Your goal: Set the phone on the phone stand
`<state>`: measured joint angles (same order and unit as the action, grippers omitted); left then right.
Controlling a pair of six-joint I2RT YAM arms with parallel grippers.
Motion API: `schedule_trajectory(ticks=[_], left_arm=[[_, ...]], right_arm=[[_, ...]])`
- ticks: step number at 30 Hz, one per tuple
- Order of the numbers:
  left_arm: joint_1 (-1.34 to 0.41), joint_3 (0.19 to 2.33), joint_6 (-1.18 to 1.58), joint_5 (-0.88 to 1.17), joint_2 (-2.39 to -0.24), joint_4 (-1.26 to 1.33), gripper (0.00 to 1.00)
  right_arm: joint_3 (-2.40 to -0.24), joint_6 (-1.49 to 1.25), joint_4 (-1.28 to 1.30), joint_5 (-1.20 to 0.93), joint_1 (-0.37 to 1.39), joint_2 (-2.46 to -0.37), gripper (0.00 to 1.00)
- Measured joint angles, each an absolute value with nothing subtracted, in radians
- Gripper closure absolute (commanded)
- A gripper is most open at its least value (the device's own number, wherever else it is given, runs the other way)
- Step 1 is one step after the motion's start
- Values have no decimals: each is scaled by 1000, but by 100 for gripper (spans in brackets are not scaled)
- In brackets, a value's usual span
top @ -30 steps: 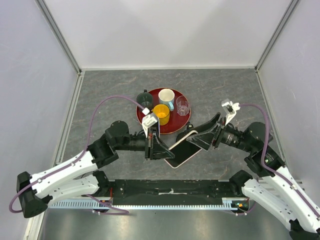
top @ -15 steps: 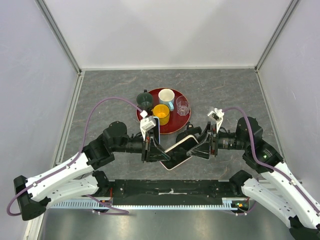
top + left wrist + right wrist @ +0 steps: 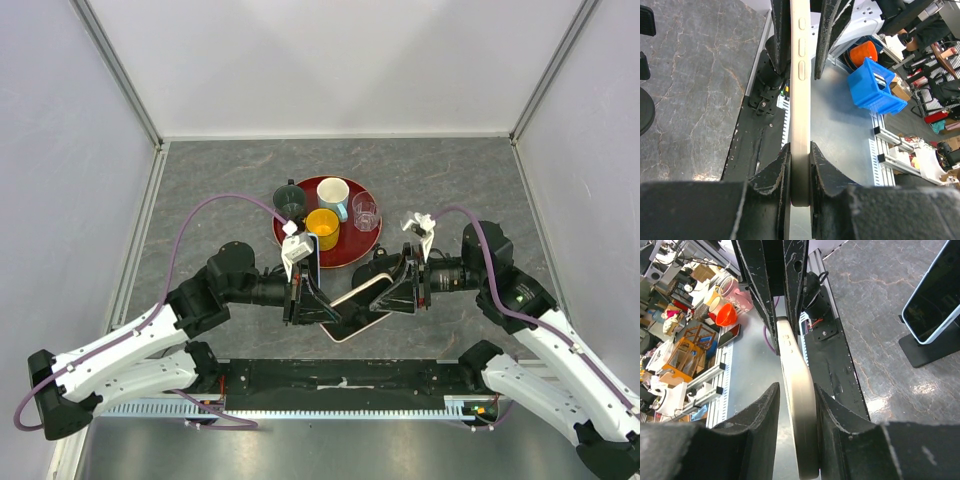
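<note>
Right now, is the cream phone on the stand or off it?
Off. The left gripper clamps the cream phone edge-on, the right gripper flanks its other end, apart from the stand.

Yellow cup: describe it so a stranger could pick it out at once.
Find the round red tray mid-table. Four vessels stand on it; the yellow cup is the one nearest the arms, the only yellow one among a dark cup, a white mug and a clear glass.
</note>
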<state>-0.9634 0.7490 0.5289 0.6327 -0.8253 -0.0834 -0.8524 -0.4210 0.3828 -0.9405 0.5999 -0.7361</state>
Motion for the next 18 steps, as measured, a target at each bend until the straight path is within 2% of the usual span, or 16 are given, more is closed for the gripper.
schedule_trajectory(ticks=[3, 4, 5, 9, 10, 13, 15, 18], left_arm=[[-963, 749, 527, 640, -827, -82, 98], [-963, 749, 524, 643, -828, -82, 98], [-963, 749, 522, 649, -829, -81, 98], [-961, 752, 506, 683, -832, -76, 98], [-961, 752, 503, 687, -833, -73, 90], [-962, 778, 484, 680, -850, -90, 51], [-962, 812, 466, 654, -867, -121, 45], [-960, 870, 456, 558, -877, -188, 44]], right_arm=[[-853, -413, 383, -957, 600, -742, 74], [-853, -408, 383, -965, 600, -746, 91], [-853, -404, 383, -973, 600, -748, 100], [-853, -395, 371, -1009, 600, -742, 100], [-853, -395, 368, -1008, 600, -737, 100], [-846, -396, 368, -973, 603, -700, 100], [-845, -389, 381, -915, 606, -662, 100], [-864, -365, 473, -752, 607, -601, 100]])
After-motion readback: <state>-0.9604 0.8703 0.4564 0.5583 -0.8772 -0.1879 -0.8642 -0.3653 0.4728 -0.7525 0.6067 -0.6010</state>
